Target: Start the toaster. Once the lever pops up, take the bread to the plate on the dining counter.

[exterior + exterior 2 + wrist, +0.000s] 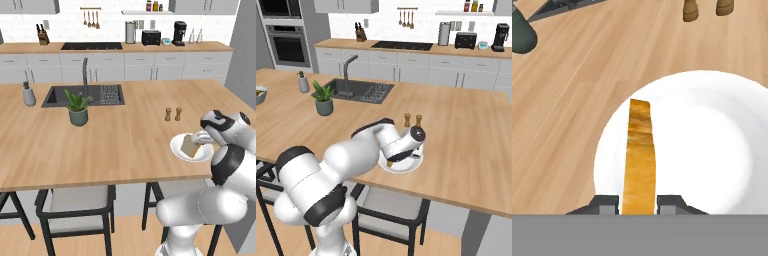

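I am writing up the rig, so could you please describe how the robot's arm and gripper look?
The arm is glossy white, made of rounded, bulbous links with dark, nearly black bands at the joints. No cables or markings are visible. The gripper ends in two small dark grey, blocky jaws.

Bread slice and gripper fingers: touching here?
Not touching. In the hand view the bread stands edge-on over the plate with both fingers open around its sides, a small gap at each.

- A home kitchen.
- Wall oven (288, 47), stovetop (91, 46), toaster (151, 37) and coffee machine (179, 33) along the back.
- Sink (82, 95) set in a wooden counter (125, 135).
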You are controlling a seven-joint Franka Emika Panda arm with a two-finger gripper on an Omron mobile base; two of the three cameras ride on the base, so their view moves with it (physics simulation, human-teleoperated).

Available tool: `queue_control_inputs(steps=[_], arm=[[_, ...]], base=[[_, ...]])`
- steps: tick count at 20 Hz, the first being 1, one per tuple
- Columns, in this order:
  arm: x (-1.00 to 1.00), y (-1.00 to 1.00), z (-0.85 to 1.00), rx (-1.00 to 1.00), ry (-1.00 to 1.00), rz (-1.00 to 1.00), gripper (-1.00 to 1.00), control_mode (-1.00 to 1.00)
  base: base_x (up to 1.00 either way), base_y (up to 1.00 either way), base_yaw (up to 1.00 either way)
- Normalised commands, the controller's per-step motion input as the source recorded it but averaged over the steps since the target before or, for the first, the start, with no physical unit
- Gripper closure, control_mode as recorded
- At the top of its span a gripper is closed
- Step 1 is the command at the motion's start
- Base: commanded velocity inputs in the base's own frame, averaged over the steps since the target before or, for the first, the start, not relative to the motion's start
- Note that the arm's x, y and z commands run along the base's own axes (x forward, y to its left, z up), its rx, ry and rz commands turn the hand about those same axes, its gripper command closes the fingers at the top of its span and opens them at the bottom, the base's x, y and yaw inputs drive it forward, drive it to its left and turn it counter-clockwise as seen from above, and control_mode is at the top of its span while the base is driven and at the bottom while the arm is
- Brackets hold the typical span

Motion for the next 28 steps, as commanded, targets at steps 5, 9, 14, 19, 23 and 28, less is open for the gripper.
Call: queue_control_inputs(steps=[5, 9, 14, 19, 23, 28], arm=[[0.12, -0.18, -0.15, 0.0, 0.0, 0.04, 1.0, -1.0], [0.01, -0.08, -0.23, 0.0, 0.0, 0.04, -1.0, -1.0], [0.0, -0.03, -0.08, -0.01, 0.0, 0.01, -1.0, -1.0], [0.0, -0.13, 0.05, -0.01, -0.03, 0.0, -1.0, -1.0], [0.0, 0.32, 0.33, -0.15, -0.03, -0.02, -1.0, -1.0], [0.0, 0.12, 0.37, -0.27, -0.12, -0.08, -1.0, -1.0]], base=[[0.0, 0.0, 0.0], [0.0, 0.0, 0.0], [0.0, 0.0, 0.0], [0.0, 0.0, 0.0], [0.0, 0.0, 0.0], [0.0, 0.0, 0.0]])
